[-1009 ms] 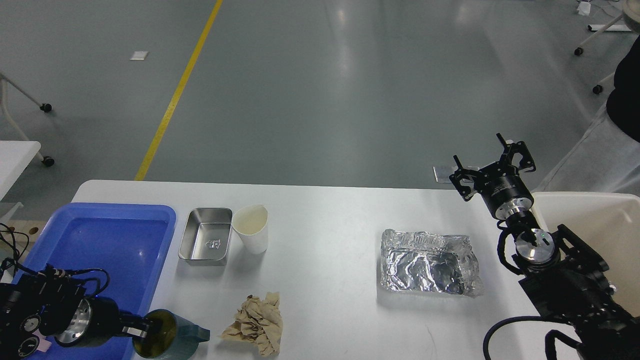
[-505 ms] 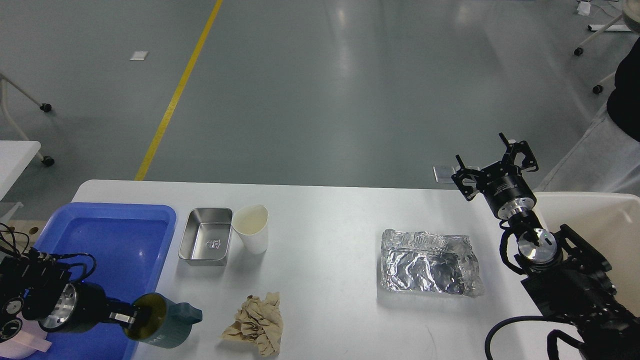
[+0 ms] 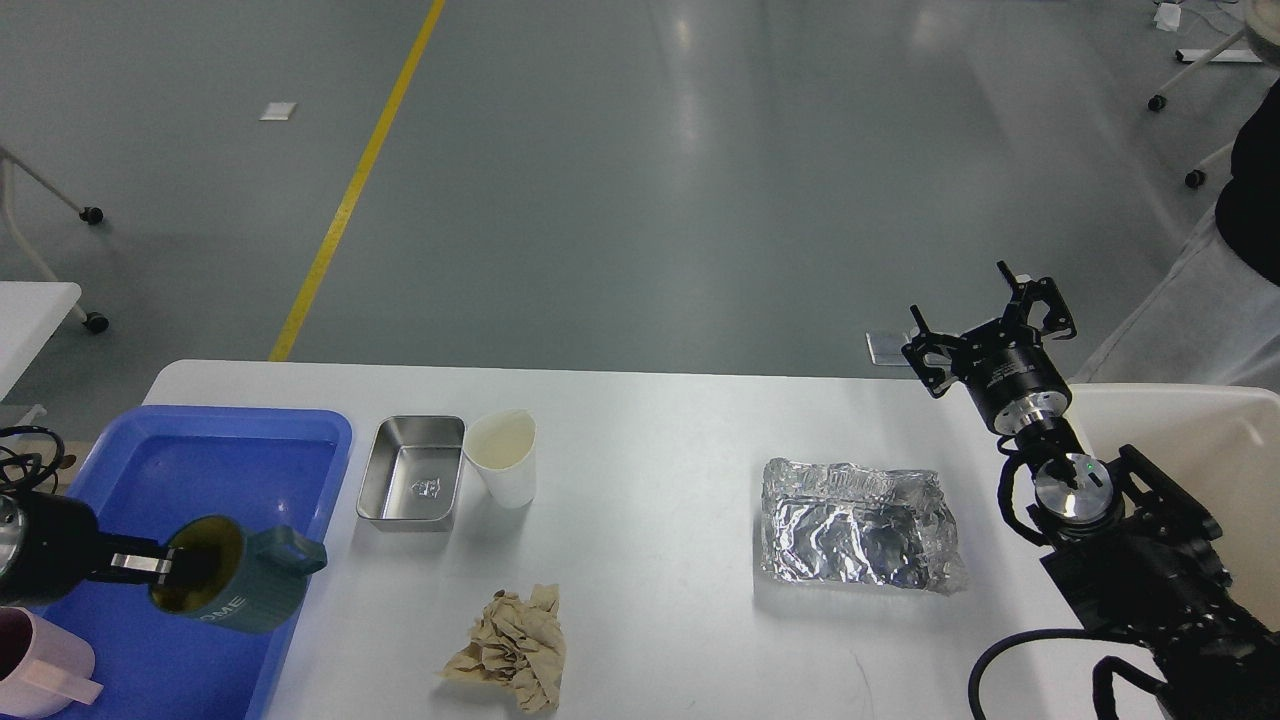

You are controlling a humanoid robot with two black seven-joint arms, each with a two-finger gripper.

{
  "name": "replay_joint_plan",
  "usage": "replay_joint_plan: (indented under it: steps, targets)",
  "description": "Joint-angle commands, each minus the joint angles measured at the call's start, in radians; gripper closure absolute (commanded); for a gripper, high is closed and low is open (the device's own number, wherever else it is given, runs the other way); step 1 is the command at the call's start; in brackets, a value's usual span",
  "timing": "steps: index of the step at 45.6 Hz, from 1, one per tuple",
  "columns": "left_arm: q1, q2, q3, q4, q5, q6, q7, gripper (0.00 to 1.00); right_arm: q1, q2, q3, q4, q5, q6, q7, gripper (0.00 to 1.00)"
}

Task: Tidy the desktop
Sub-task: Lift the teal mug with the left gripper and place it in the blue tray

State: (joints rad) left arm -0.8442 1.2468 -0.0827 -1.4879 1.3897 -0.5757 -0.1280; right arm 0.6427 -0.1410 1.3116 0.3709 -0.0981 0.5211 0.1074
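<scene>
The white desktop [image 3: 650, 480] fills the lower view. My left gripper [image 3: 160, 568] comes in from the left edge, shut on the rim of a dark teal mug [image 3: 238, 585], holding it tilted over the blue tray [image 3: 215, 470]. A pink cup [image 3: 40, 675] sits in the tray's near left corner. On the desktop lie a steel tin [image 3: 412, 486], a white paper cup [image 3: 503, 456], a crumpled brown paper wad [image 3: 515, 645] and a crumpled foil container [image 3: 858, 525]. My right gripper [image 3: 985, 320] is open and empty, raised past the desktop's far right edge.
A cream-white bin [image 3: 1190, 450] stands at the right edge behind my right arm. A person in dark clothes [image 3: 1250, 180] stands at the far right. Grey floor with a yellow line lies beyond the desk.
My left gripper has carried the teal mug left and up, from the desktop's front edge to over the blue tray. The pink cup has come into view. The right arm has barely moved.
</scene>
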Motion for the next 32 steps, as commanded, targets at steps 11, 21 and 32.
replay_joint_plan:
  steps: [11, 21, 32]
  targets:
    - [0.02, 0.088, 0.014, 0.009, -0.066, 0.016, 0.063, 1.0, 0.003, 0.008, -0.002, 0.0, 0.0, 0.0, 0.0, 0.0]
    - [0.068, 0.092, 0.014, 0.035, -0.08, 0.045, 0.126, 1.0, 0.0, 0.005, -0.002, -0.001, 0.0, 0.002, -0.002, 0.0]
    - [0.192, 0.059, 0.012, 0.083, -0.104, 0.132, 0.117, 0.99, -0.003, 0.0, -0.002, -0.001, 0.0, 0.002, -0.002, 0.0]
